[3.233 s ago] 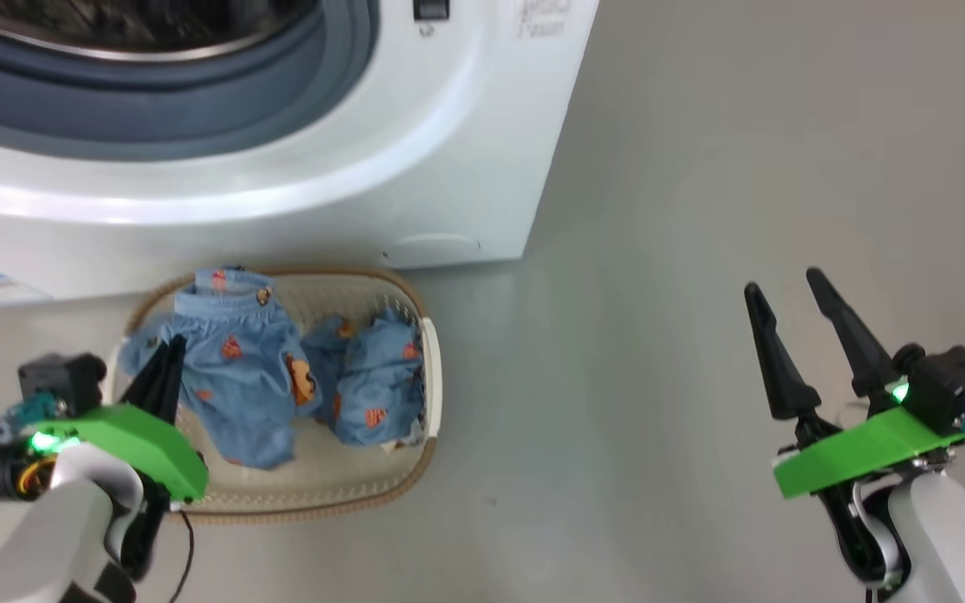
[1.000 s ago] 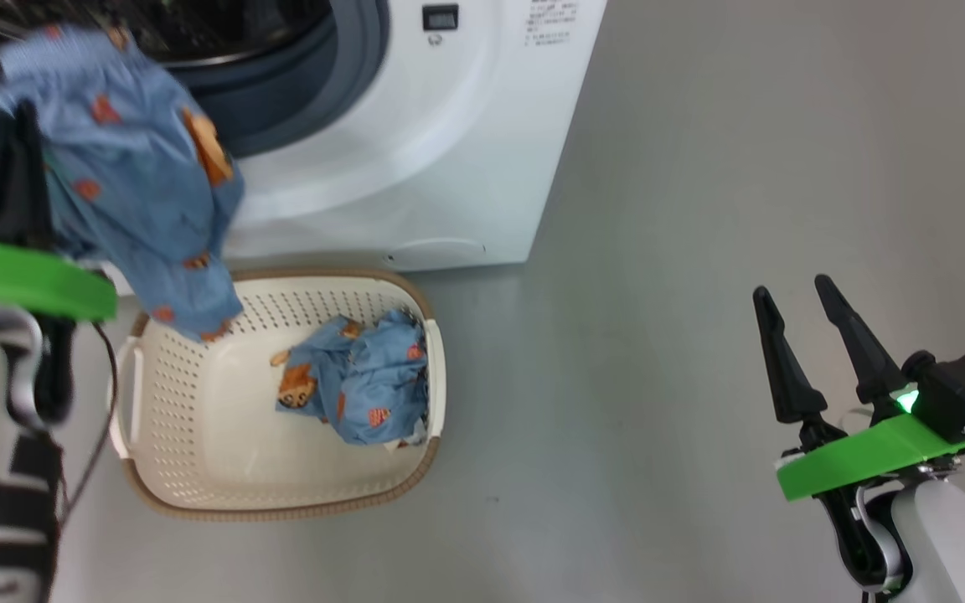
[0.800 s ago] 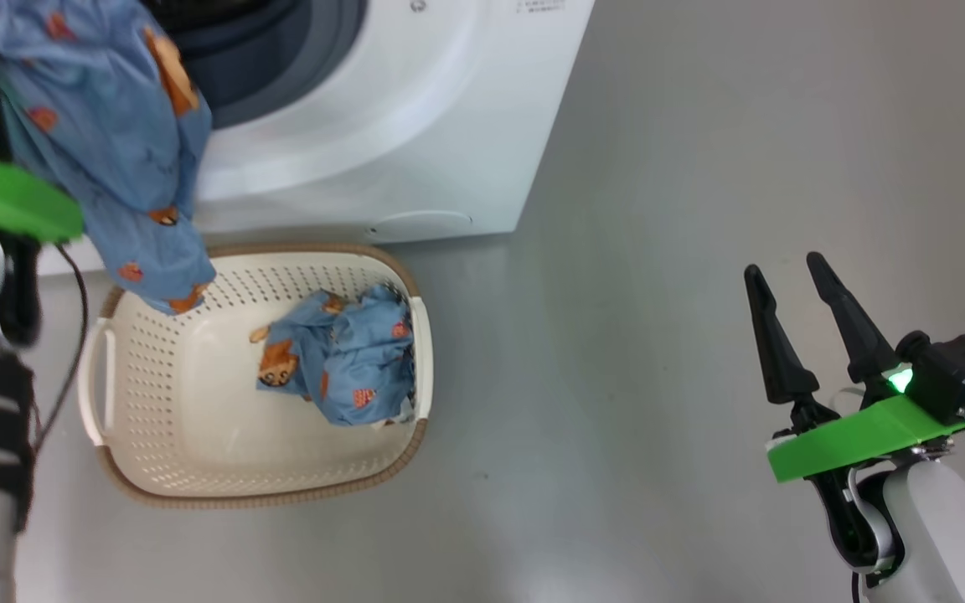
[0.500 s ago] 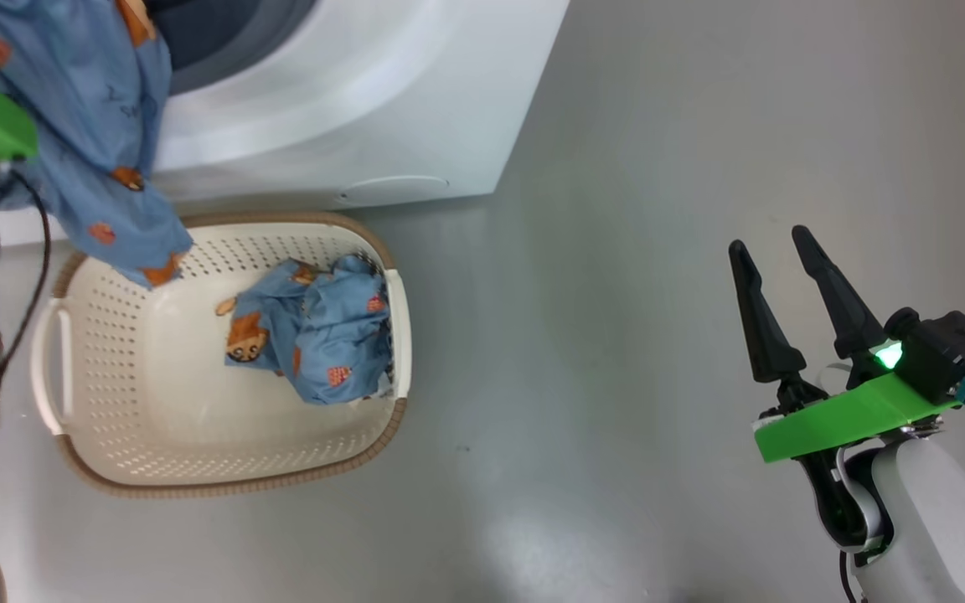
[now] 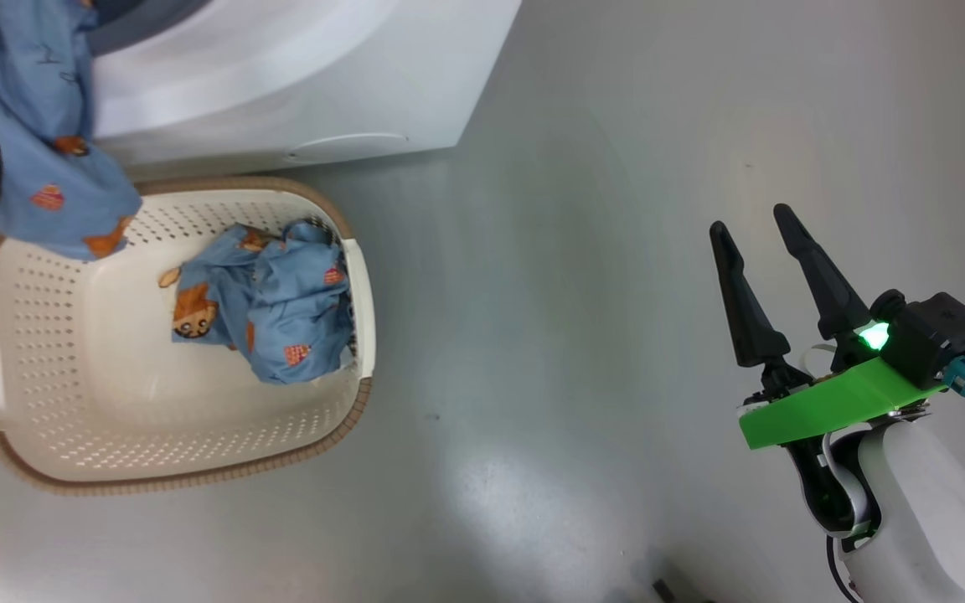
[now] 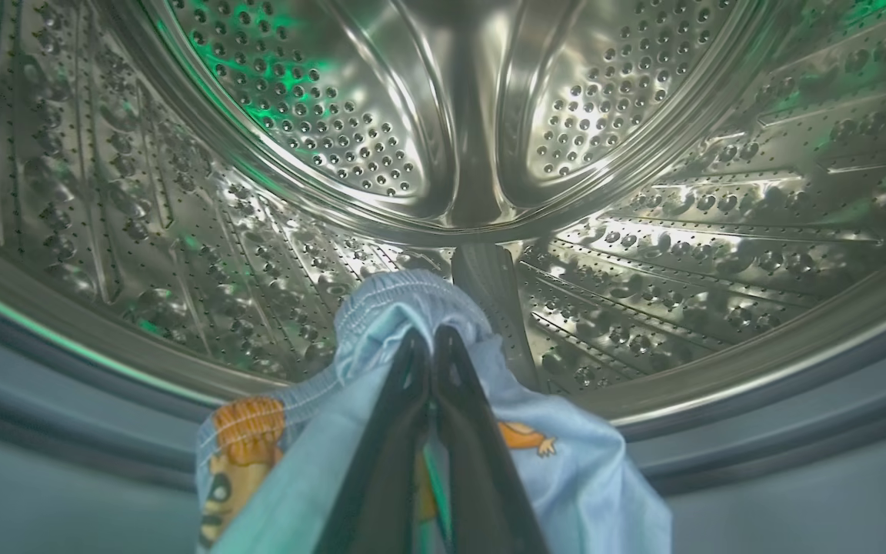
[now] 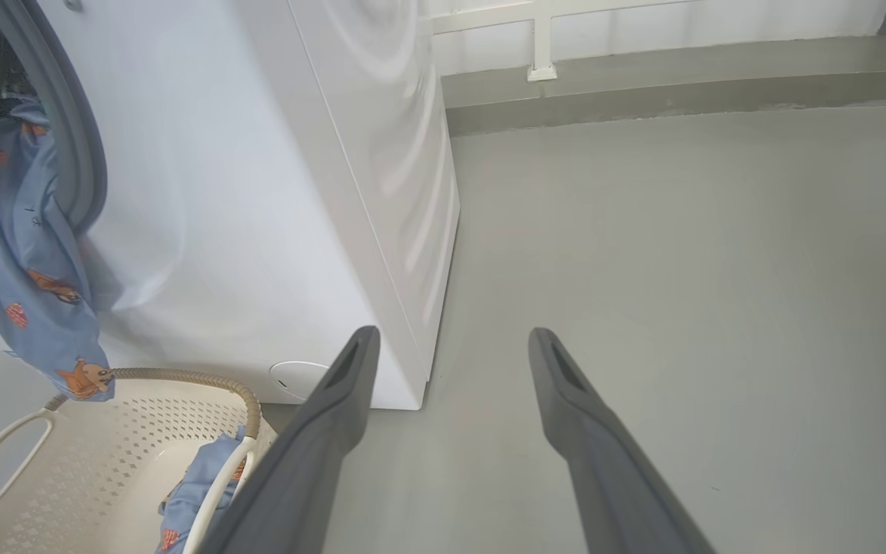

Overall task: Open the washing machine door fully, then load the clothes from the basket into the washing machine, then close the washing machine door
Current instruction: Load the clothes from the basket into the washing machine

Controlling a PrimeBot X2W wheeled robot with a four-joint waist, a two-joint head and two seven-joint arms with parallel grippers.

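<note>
writing: small dark marks on the held garment (image 5: 38, 180), too small to read; its print is orange-brown cartoon figures on light blue
left gripper (image 6: 431, 338): fingers clamped together on the gathered edge of the held garment, tips pointing into the perforated steel drum (image 6: 443, 115)
held garment: up at the mouth of the washing machine (image 5: 281, 75), draped over the grey seal (image 7: 78, 154) and hanging down the white front; its lower end reaches the far left rim of the basket (image 5: 198, 477)
right gripper (image 5: 750, 217): fingers spread apart with nothing between them, over the bare grey floor (image 5: 616, 167), well to the right of the basket and the machine
basket: on the floor just in front of the washing machine, one side handle showing at its left end
bundle (image 5: 273, 293): one crumpled light blue piece lying inside the basket against its right wall
change since 3.2 s ago: two blue pieces lay in the basket with the left gripper low over them; now one is lifted to the drum and one is left
change in view: the head camera has swung, so the machine and the basket sit further left and the machine's front is mostly cut off
right gripper since then: same spread pose
</note>
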